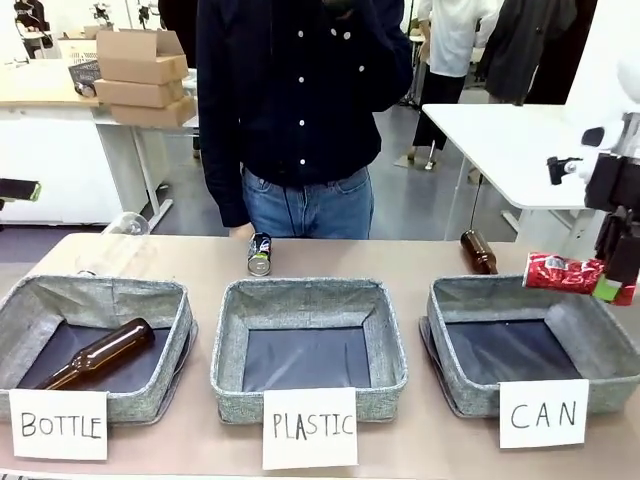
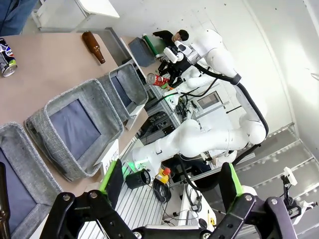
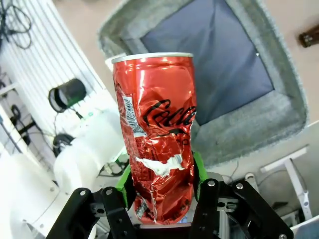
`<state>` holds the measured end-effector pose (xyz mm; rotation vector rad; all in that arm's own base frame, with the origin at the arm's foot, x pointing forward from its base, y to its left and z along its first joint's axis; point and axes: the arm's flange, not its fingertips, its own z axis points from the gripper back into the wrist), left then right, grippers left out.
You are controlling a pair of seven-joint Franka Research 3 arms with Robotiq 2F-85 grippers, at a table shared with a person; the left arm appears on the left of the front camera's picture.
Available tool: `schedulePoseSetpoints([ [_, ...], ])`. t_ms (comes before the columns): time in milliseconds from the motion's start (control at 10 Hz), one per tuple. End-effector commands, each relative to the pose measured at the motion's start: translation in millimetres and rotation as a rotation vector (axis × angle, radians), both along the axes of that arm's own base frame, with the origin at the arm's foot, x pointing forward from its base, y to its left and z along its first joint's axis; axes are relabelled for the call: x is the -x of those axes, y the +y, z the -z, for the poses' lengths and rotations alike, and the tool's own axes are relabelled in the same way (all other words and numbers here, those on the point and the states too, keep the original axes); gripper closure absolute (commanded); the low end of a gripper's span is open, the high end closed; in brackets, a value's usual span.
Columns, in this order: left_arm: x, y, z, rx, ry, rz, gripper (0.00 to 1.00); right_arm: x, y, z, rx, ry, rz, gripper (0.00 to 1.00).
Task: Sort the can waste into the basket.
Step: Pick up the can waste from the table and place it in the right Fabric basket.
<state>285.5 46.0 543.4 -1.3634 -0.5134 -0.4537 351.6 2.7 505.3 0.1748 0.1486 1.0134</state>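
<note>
Shared table (image 1: 400,258) — red can (image 1: 563,272) at frame right, above the rim of the CAN basket (image 1: 462,300).
Right gripper (image 3: 160,175) clamps it; left gripper (image 2: 169,179) stands open, empty. Advise centring over the basket before release.

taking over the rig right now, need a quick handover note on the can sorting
The right tool is shut on the red can, held in the air at the far right side of the CAN basket.
The left tool is open and holds nothing.
The black-and-blue can is on the table beyond the PLASTIC basket, near the person.
Done: the red can is picked up. No can is in the CAN basket yet.
Left: release the red can into it, then fetch and bin the black-and-blue can.
</note>
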Motion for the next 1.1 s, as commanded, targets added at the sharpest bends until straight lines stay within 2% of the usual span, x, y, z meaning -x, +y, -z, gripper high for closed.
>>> schedulePoseSetpoints([
  [0, -0.6, -1.5, -2.7, 0.024, -0.022, 0.004, 0.0, -4.5, -2.0, -3.4, -0.024, -0.03, 0.053, 0.0],
  [400, -0.6, -1.5, -2.7, 0.024, -0.022, 0.004, 0.0, -9.1, -7.3, -9.1, -0.107, -0.123, 0.138, 0.0],
  [800, -0.6, -1.5, -2.7, 0.024, -0.022, 0.004, 0.0, -15.0, -13.6, -9.7, -0.222, -0.12, 0.219, 0.0],
  [900, -0.6, -1.5, -2.7, 0.024, -0.022, 0.004, 0.0, -14.3, -15.3, -12.5, -0.287, -0.148, 0.219, 0.0],
  [1000, -0.6, -1.5, -2.7, 0.024, -0.022, 0.004, 0.0, -11.7, -15.7, -24.4, -0.509, -0.198, 0.249, 0.0],
])
